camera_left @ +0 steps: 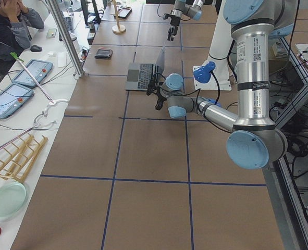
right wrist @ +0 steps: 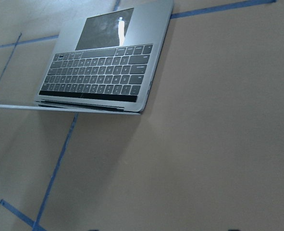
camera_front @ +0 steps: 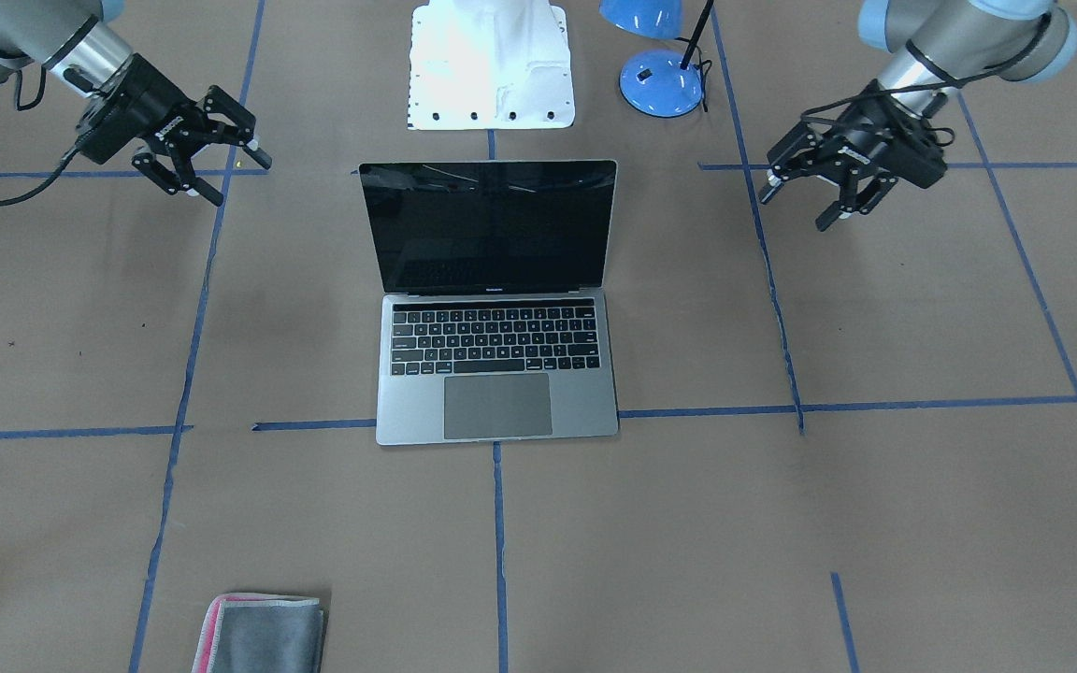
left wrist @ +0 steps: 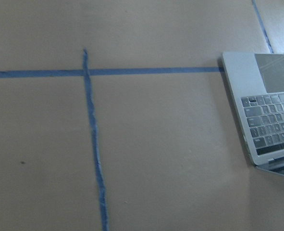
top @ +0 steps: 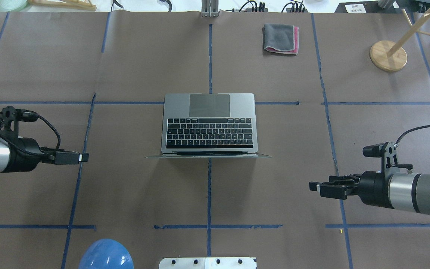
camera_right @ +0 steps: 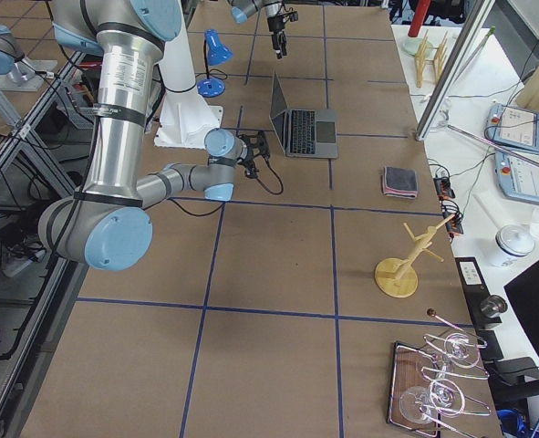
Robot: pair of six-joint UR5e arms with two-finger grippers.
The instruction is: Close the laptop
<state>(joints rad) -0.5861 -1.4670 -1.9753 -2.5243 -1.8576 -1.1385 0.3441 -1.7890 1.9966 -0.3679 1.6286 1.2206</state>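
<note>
The laptop [camera_front: 496, 402] lies open in the middle of the table, its black screen [camera_front: 488, 224] standing upright and facing away from the robot. From overhead the laptop [top: 209, 123] shows its keyboard and trackpad, with the lid edge-on. My left gripper [camera_front: 794, 210] is open and empty, hovering well off the laptop's side; it also shows in the overhead view [top: 83, 157]. My right gripper [camera_front: 241, 179] is open and empty on the other side, also apart from the laptop, and shows in the overhead view [top: 312, 186]. Both wrist views show the laptop [left wrist: 266, 106] [right wrist: 103, 72].
A blue desk lamp [camera_front: 660, 79] and the white robot base [camera_front: 490, 65] stand behind the screen. A folded grey-and-pink cloth [top: 280, 38] lies at the far edge. A wooden stand [top: 388, 55] is at the far right.
</note>
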